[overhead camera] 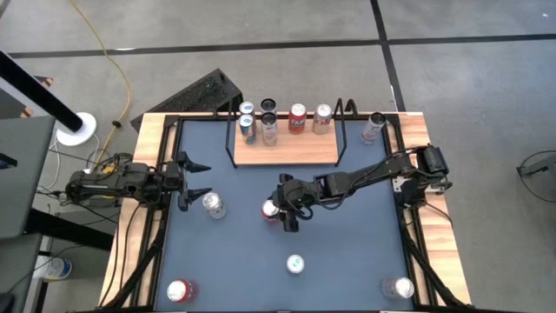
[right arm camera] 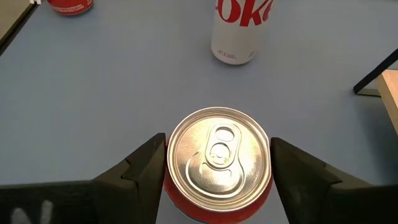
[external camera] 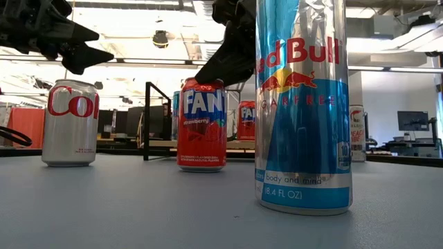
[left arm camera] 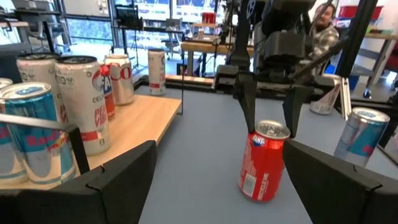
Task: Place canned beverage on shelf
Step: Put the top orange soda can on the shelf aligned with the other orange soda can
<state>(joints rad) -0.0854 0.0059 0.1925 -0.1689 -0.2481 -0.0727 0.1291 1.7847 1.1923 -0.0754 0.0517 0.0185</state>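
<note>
Fingers of your right gripper are straddling the red Fanta can, one on each side of its top, pressed against either side of the rim in the right wrist view, so they are clamping it. That can is standing upright on the blue tabletop near its middle, just in front of the shelf and apart from it. The shelf is sitting against the table's far edge, its light-wood board flanked by black wire side frames, and it is carrying a row of upright cans along its back: two blue-and-silver cans at the left end, two white cans, a red can and a pale can. Your left gripper is hovering near the table's left edge with its fingers spread wide and nothing between them; a silver Coke can is standing just beside it. Other cans are standing loose on the tabletop: a tall Red Bull can toward the near edge, a red-and-white can at the near left corner, a silver can at the near right corner, and one more can at the far right corner, beside the shelf.
</note>
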